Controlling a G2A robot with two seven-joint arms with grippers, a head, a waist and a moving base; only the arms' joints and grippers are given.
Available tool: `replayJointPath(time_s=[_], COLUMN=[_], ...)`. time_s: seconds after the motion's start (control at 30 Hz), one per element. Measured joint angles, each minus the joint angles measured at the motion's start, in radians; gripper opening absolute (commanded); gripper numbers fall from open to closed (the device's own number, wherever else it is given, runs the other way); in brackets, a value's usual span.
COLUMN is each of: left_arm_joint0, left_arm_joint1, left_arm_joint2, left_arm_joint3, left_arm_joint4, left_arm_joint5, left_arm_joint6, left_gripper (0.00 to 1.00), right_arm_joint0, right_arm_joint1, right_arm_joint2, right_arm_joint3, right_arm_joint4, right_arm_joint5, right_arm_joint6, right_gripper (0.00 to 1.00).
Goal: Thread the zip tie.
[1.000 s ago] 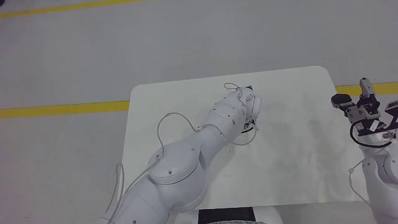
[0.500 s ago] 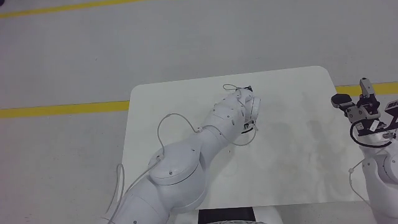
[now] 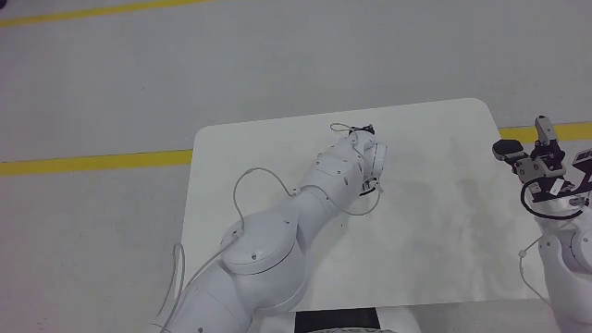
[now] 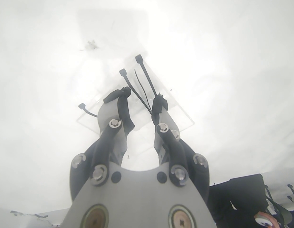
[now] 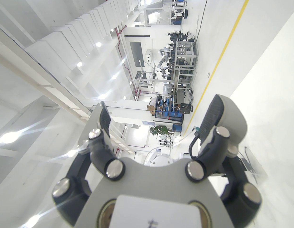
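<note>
– So, where are the zip ties [image 4: 142, 67], and what do they look like?

– They are thin black plastic straps, each ending in a small square head. Begin at the left: the left arm stretches from the near left corner of the table [image 3: 444, 240] to the middle of its white top. In that arm's wrist view, the left gripper [image 4: 139, 97] hangs just above a clear plate [image 4: 182, 117] that lies flat on the table. A stray tie [image 4: 82, 106] rests at the plate's edge, and its strap passes behind one finger. Two more straps lie across the plate with their heads pointing away from the gripper. A thinner tail end lies between them. All three run to the fingertip on the right.

– Is that gripper holding one?

– Its fingers stand apart, with black padded tips on either side of the straps. One tip sits right against a strap, but I cannot tell whether it touches.

– And further right?

– The right gripper [image 5: 157, 119] is raised beside the table's right edge. Its fingers are spread wide, with the ribbed pads facing each other.

– What about the room?

– The table has rounded corners and stands on a pale grey floor [image 3: 277, 55] crossed by a yellow line [image 3: 92, 162]. Beyond the right gripper there is a bright hall with metal racks [image 5: 182, 60] and a green plant [image 5: 158, 129].
</note>
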Motion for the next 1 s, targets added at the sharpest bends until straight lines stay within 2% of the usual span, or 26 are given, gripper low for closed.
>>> replayJointPath(time_s=[0.37,0.53,1.0], left_arm_joint0=[0.007,0.007,0.008], left_arm_joint1=[0.000,0.000,0.000], left_arm_joint2=[0.005,0.005,0.006], left_arm_joint3=[-0.001,0.001,0.001], left_arm_joint4=[0.001,0.002,-0.035], left_arm_joint5=[0.000,0.000,0.000], left_arm_joint6=[-0.009,-0.016,-0.003], left_gripper=[0.11,0.09,0.14], right_arm_joint0=[0.000,0.000,0.000], right_arm_joint1=[0.000,0.000,0.000], right_arm_joint2=[0.000,0.000,0.000], right_arm_joint3=[0.000,0.000,0.000], right_arm_joint4=[0.000,0.000,0.000], right_arm_joint5=[0.000,0.000,0.000], right_arm_joint6=[0.000,0.000,0.000], right_gripper=[1.00,1.00,1.00])
